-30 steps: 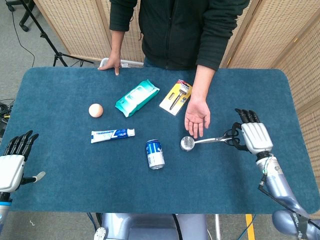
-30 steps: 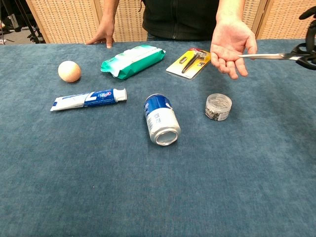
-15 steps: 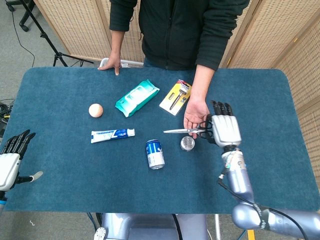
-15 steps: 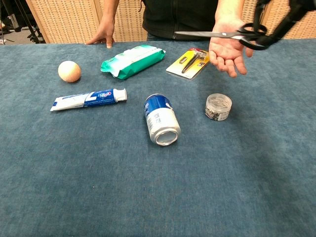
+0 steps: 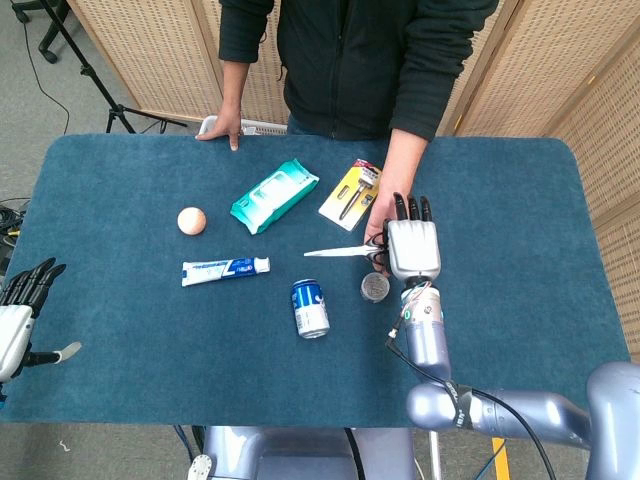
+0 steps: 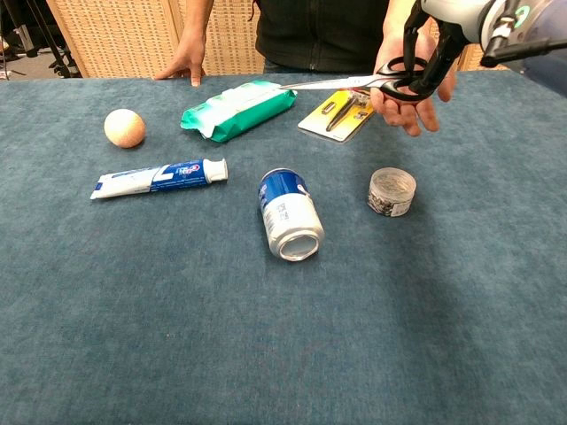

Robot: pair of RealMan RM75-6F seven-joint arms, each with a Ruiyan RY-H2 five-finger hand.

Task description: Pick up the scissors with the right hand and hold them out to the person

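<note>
The scissors (image 5: 348, 251) hang in the air right of frame centre, handles hooked in the curled fingers of the right hand (image 5: 412, 247), blades closed and pointing toward frame left, directly over the person's open palm (image 6: 409, 99). Risk, as I judge it: loose rings could slip or swing the tips across that palm. The left hand (image 5: 20, 315), lower left, is empty with fingers apart. Blue cloth table (image 5: 120, 330); wicker screens (image 5: 150, 50) behind.

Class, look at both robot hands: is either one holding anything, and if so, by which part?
The right hand holds the scissors by their black handle loops, blades pointing left. The left hand holds nothing.
</note>
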